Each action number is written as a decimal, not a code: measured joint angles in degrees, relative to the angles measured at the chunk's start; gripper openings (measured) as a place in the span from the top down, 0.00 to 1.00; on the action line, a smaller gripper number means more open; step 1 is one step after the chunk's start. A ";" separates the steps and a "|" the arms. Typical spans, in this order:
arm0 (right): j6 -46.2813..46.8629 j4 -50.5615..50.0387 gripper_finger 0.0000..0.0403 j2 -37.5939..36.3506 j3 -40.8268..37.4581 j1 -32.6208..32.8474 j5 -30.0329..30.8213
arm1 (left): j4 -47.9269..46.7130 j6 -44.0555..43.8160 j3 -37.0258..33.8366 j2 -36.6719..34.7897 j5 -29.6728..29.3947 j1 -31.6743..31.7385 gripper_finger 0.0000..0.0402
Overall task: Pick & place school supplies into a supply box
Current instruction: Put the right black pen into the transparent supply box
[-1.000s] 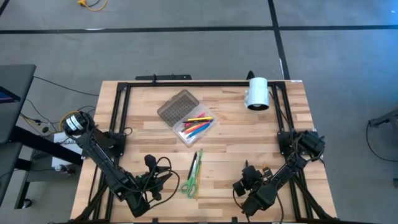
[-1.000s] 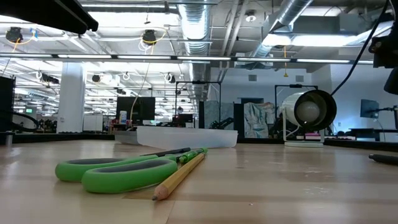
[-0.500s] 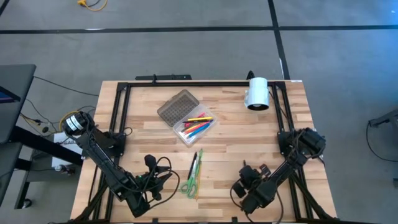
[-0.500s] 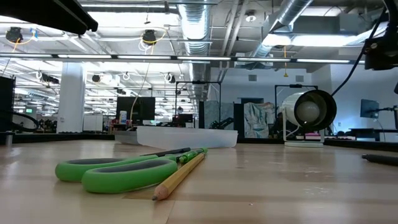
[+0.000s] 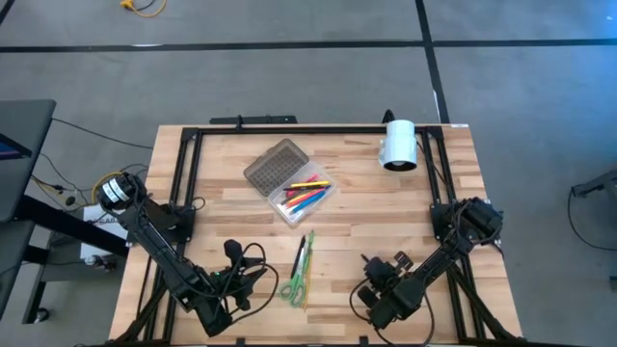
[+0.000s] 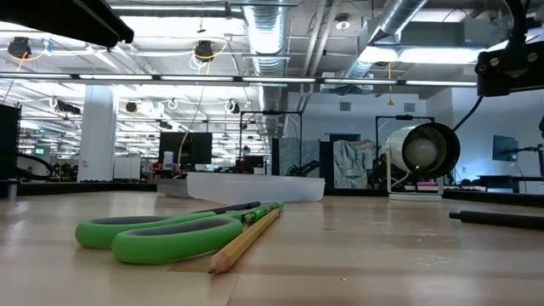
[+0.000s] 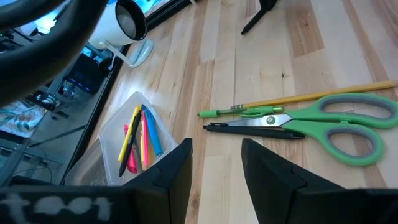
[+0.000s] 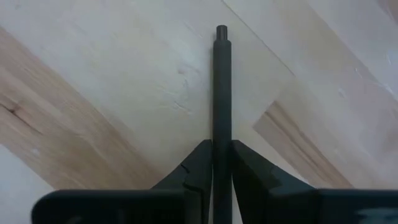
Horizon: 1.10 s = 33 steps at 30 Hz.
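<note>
Seen from the high view, the supply box (image 5: pixel 289 181) lies open mid-table, grey lid folded back, with coloured pens (image 5: pixel 307 196) in its clear tray. Nearer the front edge than the box lie the green scissors (image 5: pixel 295 282) with a pencil and pens just beside them. Left gripper (image 5: pixel 234 256) waits left of the scissors; right gripper (image 5: pixel 368 265) sits right of them, low over the wood. White cylinder (image 5: pixel 397 145) stands beyond the box, toward the right.

Low view: scissors (image 6: pixel 161 234) flat on the table, pencil (image 6: pixel 246 241) touching them, box (image 6: pixel 255 185) behind. A dark pen (image 6: pixel 495 218) shows at far right, level and just above the wood.

Left wrist view: fingers (image 7: pixel 176 172) stand apart, nothing between them (scissors (image 7: pixel 311 121) ahead, box (image 7: pixel 134 140) off to one side).

Right wrist view: right gripper (image 8: pixel 222 163) is pinched narrow onto the dark pen (image 8: pixel 221 87), both fingers touching its barrel.
</note>
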 joint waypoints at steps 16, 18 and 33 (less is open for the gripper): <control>-9.22 3.67 0.73 -0.31 0.31 -5.03 -2.90 | 0.00 -0.02 0.00 0.00 0.02 0.00 0.67; -9.79 3.93 0.73 -0.33 0.31 -5.23 -3.27 | 0.00 -0.02 0.00 0.00 0.03 0.00 0.67; -10.45 4.43 0.78 -0.39 0.36 -3.73 -4.94 | -0.02 -0.04 0.01 0.01 0.19 0.00 0.67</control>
